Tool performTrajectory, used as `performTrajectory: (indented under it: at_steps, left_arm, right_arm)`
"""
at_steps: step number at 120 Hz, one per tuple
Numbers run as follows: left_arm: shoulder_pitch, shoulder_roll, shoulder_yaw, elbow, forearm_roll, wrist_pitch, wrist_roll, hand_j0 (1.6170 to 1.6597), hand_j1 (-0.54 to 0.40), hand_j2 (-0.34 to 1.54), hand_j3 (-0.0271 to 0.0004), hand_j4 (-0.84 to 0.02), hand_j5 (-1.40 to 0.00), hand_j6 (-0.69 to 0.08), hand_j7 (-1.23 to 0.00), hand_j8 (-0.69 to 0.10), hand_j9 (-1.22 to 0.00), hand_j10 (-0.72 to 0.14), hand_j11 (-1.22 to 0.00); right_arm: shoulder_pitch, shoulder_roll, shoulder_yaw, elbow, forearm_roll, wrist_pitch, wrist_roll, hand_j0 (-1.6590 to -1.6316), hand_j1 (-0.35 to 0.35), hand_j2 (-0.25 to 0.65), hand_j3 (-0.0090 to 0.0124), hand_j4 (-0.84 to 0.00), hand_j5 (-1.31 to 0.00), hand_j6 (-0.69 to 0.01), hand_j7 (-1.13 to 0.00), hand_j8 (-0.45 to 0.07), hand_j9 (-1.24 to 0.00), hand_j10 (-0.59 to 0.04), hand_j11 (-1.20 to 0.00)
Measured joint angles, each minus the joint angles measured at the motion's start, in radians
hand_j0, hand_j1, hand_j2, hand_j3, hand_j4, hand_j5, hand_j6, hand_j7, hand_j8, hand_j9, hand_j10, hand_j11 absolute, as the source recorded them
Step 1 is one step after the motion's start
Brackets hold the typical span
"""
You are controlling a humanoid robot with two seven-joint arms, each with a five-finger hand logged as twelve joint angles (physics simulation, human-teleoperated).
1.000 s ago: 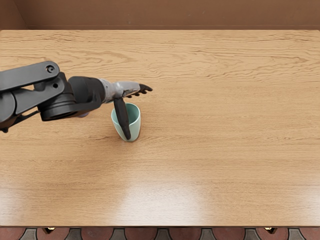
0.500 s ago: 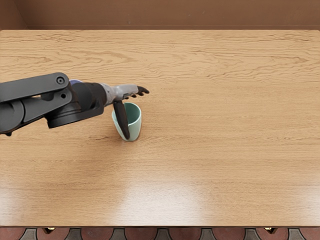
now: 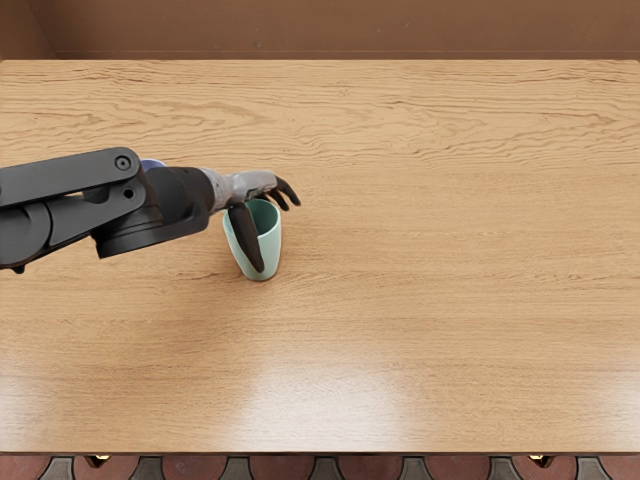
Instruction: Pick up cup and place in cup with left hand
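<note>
- Fingers (image 3: 286, 190) of the left hand (image 3: 246, 186) are loosely bent downward past the cup's far right side, well apart from the long dark thumb (image 3: 246, 238); they are not closed around anything. Whether any part of the hand touches the cup, I cannot tell.
- Nearest, below the table's front edge, a row of grey shapes (image 3: 326, 467) lies against a reddish surface, with two small brass-coloured pieces (image 3: 98, 460) among them.
- Next comes the wooden table (image 3: 450, 300), with bright patches of light along its near part.
- On the table, left of the middle, the pale green cup (image 3: 268, 255) sits mouth up, between the thumb and the fingers; the thumb slants down in front of it, hiding part of its left side.
- The dark left arm (image 3: 70, 180) reaches in from the left edge.
- Just past the forearm a sliver of a blue object (image 3: 152, 163) shows; the rest is hidden.
- Farthest off, a brown wall (image 3: 330, 28) stands behind the table.
</note>
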Motion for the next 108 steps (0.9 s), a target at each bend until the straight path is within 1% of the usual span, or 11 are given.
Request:
performTrajectory:
  at_steps: [10,22,29,43,51,59,73,98,105,107,108]
  left_arm:
    - [0.0,0.004,0.0,0.0,-0.004,-0.002,0.0,1.655,0.081,-0.01,0.0,-0.334,-0.41,-0.336,-0.41,-0.333,-0.42,-0.327,-0.42]
    - [0.0,0.007,0.0,0.0,-0.005,-0.006,0.0,1.6543,0.055,0.04,0.0,-0.379,-0.47,-0.38,-0.47,-0.373,-0.48,-0.363,-0.49]
    - [-0.002,0.009,0.0,0.0,-0.008,-0.008,0.0,1.6529,0.086,0.02,0.0,-0.4,-0.51,-0.4,-0.51,-0.391,-0.52,-0.379,-0.53]
    - [-0.003,0.009,-0.001,0.0,-0.01,-0.014,0.0,1.6512,0.098,0.0,0.0,-0.452,-0.57,-0.451,-0.57,-0.434,-0.59,-0.419,-0.61]
    - [-0.003,0.009,-0.001,0.0,-0.012,-0.016,0.0,1.6507,0.09,0.0,0.0,-0.473,-0.6,-0.472,-0.6,-0.413,-0.63,-0.401,-0.64]
    - [-0.011,0.01,0.0,0.0,-0.013,-0.021,0.0,1.6496,0.106,-0.01,0.0,-0.494,-0.64,-0.494,-0.64,-0.408,-0.67,-0.397,-0.67]
    - [-0.014,0.009,0.001,0.0,-0.015,-0.027,0.0,1.649,0.086,-0.01,0.0,-0.54,-0.68,-0.542,-0.69,-0.369,-0.72,-0.368,-0.72]
    - [-0.017,0.019,-0.005,0.0,-0.018,-0.038,0.0,1.6474,0.066,-0.03,0.0,-0.576,-0.78,-0.484,-0.77,-0.319,-0.8,-0.31,-0.8]
    - [-0.042,0.029,-0.009,0.0,-0.019,-0.044,0.0,1.6471,0.062,-0.03,0.0,-0.581,-0.8,-0.472,-0.78,-0.31,-0.81,-0.304,-0.81]
    - [-0.046,0.035,-0.01,0.0,-0.022,-0.047,0.0,1.6474,0.044,-0.02,0.0,-0.582,-0.81,-0.471,-0.79,-0.305,-0.81,-0.305,-0.82]
    - [-0.05,0.037,-0.01,0.0,-0.024,-0.048,0.0,1.6475,0.038,-0.01,0.0,-0.582,-0.81,-0.457,-0.79,-0.297,-0.82,-0.303,-0.82]
  right_arm:
    - [0.0,0.0,0.0,0.0,0.0,0.0,0.0,-1.6581,-0.349,0.0,0.0,0.0,0.0,0.0,0.0,0.0,0.0,0.0,0.0]
    - [0.0,0.0,0.0,0.0,0.0,0.0,0.0,-1.6581,-0.349,0.0,0.0,0.0,0.0,0.0,0.0,0.0,0.0,0.0,0.0]
    - [0.0,0.0,0.0,0.0,0.0,0.0,0.0,-1.6581,-0.349,0.0,0.0,0.0,0.0,0.0,0.0,0.0,0.0,0.0,0.0]
    - [0.0,0.0,0.0,0.0,0.0,0.0,0.0,-1.6581,-0.349,0.0,0.0,0.0,0.0,0.0,0.0,0.0,0.0,0.0,0.0]
    - [0.0,0.0,0.0,0.0,0.0,0.0,0.0,-1.6581,-0.349,0.0,0.0,0.0,0.0,0.0,0.0,0.0,0.0,0.0,0.0]
    - [0.0,0.0,0.0,0.0,0.0,0.0,0.0,-1.6581,-0.349,0.0,0.0,0.0,0.0,0.0,0.0,0.0,0.0,0.0,0.0]
    - [0.0,0.0,0.0,0.0,0.0,0.0,0.0,-1.6581,-0.349,0.0,0.0,0.0,0.0,0.0,0.0,0.0,0.0,0.0,0.0]
    - [0.0,0.0,-0.001,0.001,-0.001,0.0,0.0,-1.6581,-0.349,0.0,0.0,0.0,0.0,0.0,0.0,0.0,0.0,0.0,0.0]
    - [0.0,0.0,-0.001,0.001,-0.001,0.0,0.0,-1.6581,-0.349,0.0,0.0,0.0,0.0,0.0,0.0,0.0,0.0,0.0,0.0]
    - [0.0,0.0,-0.001,0.001,-0.001,0.0,0.0,-1.6581,-0.349,0.0,0.0,0.0,0.0,0.0,0.0,0.0,0.0,0.0,0.0]
    - [0.0,0.0,-0.001,0.001,-0.001,0.0,0.0,-1.6581,-0.349,0.0,0.0,0.0,0.0,0.0,0.0,0.0,0.0,0.0,0.0]
